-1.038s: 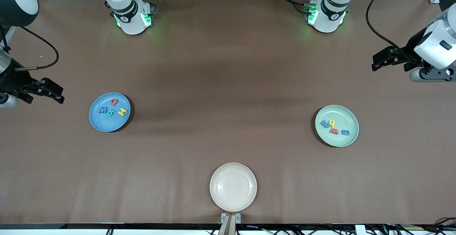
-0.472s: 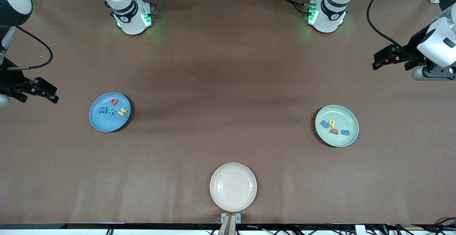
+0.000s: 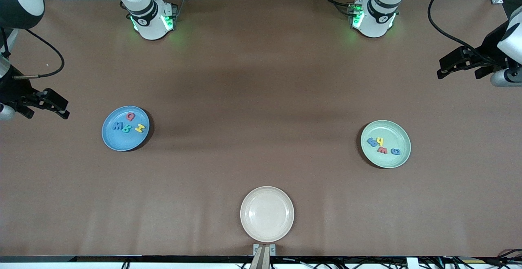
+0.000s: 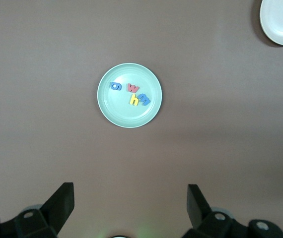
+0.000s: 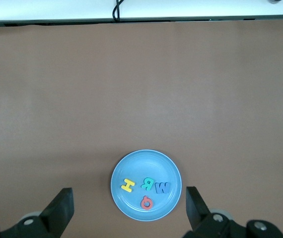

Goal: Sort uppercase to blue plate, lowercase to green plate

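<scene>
The blue plate (image 3: 116, 140) lies toward the right arm's end of the table and holds the uppercase letters (image 3: 129, 125): red Q, blue M, green R, yellow H. The green plate (image 3: 387, 161) lies toward the left arm's end and holds the lowercase letters (image 3: 382, 146). My right gripper (image 3: 65, 112) hangs open and empty over bare table by its end, beside the blue plate (image 5: 170, 171) and its uppercase letters (image 5: 146, 186). My left gripper (image 3: 440, 69) hangs open and empty over bare table at its end. From high up, it sees the green plate (image 4: 121, 113) and lowercase letters (image 4: 131, 94).
A cream plate (image 3: 267, 214) sits bare near the table's front edge, midway between the two ends; it also shows in the left wrist view as the cream plate (image 4: 280, 22). The two arm bases (image 3: 151, 18) (image 3: 373, 16) stand along the back of the table.
The left gripper has drawn back toward its end of the table. The right gripper has stayed in place. Plates and letters have not moved.
</scene>
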`<state>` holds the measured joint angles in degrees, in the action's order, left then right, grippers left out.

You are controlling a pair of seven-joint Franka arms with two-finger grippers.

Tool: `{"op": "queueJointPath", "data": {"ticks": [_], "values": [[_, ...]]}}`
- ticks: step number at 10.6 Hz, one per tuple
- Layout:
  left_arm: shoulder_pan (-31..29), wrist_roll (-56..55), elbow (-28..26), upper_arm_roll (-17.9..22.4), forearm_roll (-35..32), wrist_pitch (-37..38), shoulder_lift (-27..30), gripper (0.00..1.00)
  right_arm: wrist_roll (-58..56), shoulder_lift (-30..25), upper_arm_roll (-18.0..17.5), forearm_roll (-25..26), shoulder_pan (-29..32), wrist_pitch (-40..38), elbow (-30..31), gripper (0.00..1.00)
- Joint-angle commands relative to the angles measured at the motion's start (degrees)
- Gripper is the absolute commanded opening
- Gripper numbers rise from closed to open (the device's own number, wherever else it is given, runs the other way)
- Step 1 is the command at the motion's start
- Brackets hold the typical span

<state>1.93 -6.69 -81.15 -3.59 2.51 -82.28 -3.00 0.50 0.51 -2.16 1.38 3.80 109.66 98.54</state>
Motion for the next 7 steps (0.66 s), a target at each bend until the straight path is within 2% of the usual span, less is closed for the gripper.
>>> {"op": "queueJointPath", "data": {"ticks": [1,5,7], "values": [[-0.6,0.0,0.6,-0.1,1.4,1.1,0.4,1.0,-0.4,-2.1,-1.4,0.1,1.5,0.9,1.9,1.0],[-0.3,0.0,0.6,-0.8,2.0,1.2,0.4,1.0,0.0,-2.3,-1.4,0.1,1.4,0.3,1.6,1.0],[0.2,0.0,0.6,-0.9,2.0,1.2,0.4,1.0,0.3,-2.5,-1.5,-0.1,1.2,-5.0,-1.0,1.0]]}}
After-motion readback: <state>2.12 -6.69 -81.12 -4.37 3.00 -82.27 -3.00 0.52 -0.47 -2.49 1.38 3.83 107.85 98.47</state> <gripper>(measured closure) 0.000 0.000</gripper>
